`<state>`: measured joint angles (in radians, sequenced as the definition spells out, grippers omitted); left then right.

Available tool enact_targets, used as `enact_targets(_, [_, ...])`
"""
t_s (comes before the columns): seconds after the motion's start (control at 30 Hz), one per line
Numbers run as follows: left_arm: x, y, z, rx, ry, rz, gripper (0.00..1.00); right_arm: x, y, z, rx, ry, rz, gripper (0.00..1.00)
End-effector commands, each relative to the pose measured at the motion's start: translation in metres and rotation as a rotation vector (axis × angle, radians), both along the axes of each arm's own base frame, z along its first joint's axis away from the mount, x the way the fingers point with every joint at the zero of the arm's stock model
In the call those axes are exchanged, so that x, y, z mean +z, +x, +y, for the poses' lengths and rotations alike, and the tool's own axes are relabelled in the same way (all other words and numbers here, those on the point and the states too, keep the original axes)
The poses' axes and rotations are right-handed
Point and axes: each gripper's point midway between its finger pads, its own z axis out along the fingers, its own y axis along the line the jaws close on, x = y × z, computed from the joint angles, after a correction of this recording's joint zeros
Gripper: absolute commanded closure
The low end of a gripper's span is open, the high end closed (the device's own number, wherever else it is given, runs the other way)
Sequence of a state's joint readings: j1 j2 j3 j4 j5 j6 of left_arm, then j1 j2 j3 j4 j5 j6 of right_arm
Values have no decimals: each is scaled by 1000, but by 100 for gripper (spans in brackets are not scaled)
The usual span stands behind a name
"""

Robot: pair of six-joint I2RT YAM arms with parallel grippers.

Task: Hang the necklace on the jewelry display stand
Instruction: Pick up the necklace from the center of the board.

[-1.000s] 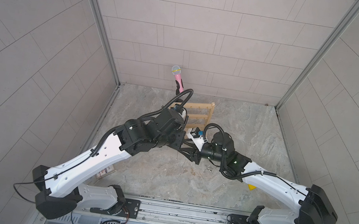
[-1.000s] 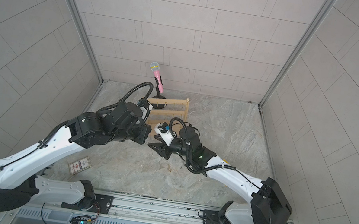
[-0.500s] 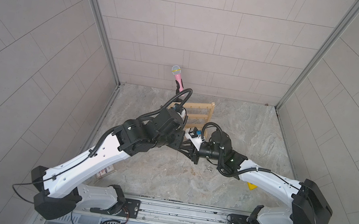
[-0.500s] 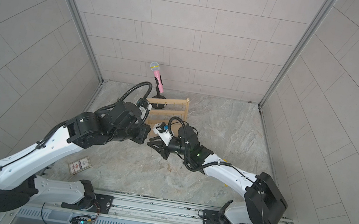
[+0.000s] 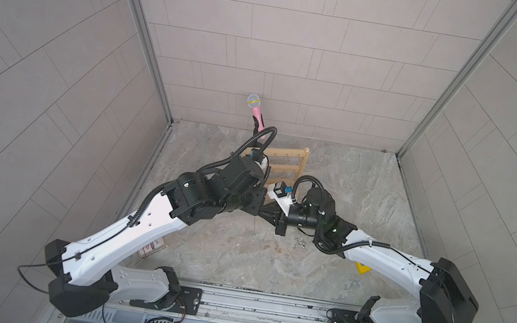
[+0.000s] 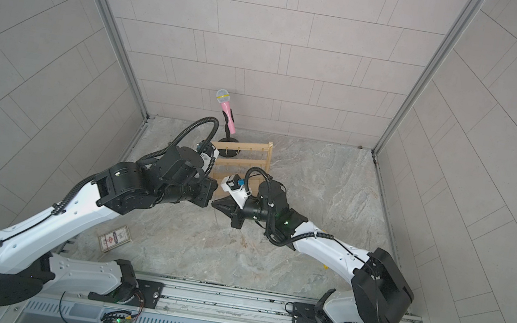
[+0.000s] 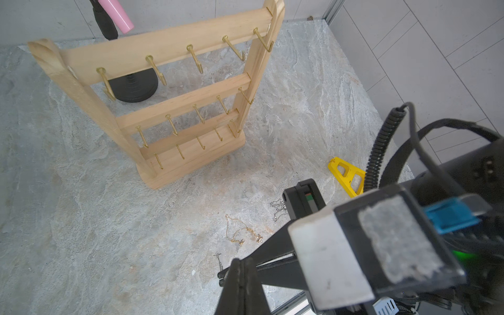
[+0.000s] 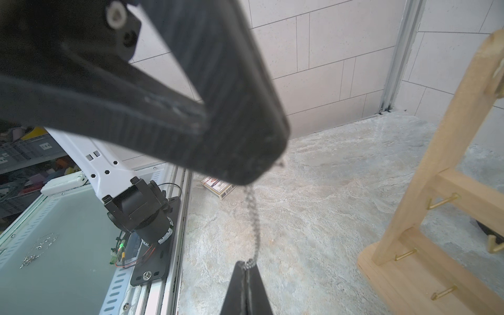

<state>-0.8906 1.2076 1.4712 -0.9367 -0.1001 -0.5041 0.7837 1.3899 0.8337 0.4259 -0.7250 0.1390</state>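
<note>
A thin silver necklace hangs taut between my two grippers, above the floor and in front of the jewelry display stand. In the right wrist view the chain runs from the tip of my left gripper down into my right gripper, which is shut on its lower end. In the left wrist view my left gripper is shut, and the right gripper is close beside it. The light wooden stand is upright, and its brass hooks are bare.
A gold necklace and a silver one lie on the stone floor below the grippers, with a yellow plastic piece nearby. A pink microphone on a black stand is behind the rack. A card box lies near the left arm.
The right gripper has gone from open to shut on the chain held by the left gripper. The right arm edged toward the left gripper, which stayed in place.
</note>
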Motion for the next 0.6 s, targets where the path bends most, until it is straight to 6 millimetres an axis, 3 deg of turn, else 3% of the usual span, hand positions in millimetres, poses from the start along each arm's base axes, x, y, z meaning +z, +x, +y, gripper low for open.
enact_targets(0.0, [9, 0, 1, 0, -15, -24, 100, 8, -2, 0, 12, 29, -28, 94])
enact_targets(0.13, [10, -1, 1, -3, -13, -24, 100, 6, 9, -2, -40, 25, -36, 81])
enact_targets(0.27, [11, -1, 3, -2, -8, -27, 100, 8, 15, -4, -55, 38, -39, 78])
enact_targets(0.57, [10, 1, 4, 4, 5, -30, 100, 6, 9, -2, -14, 40, -25, 99])
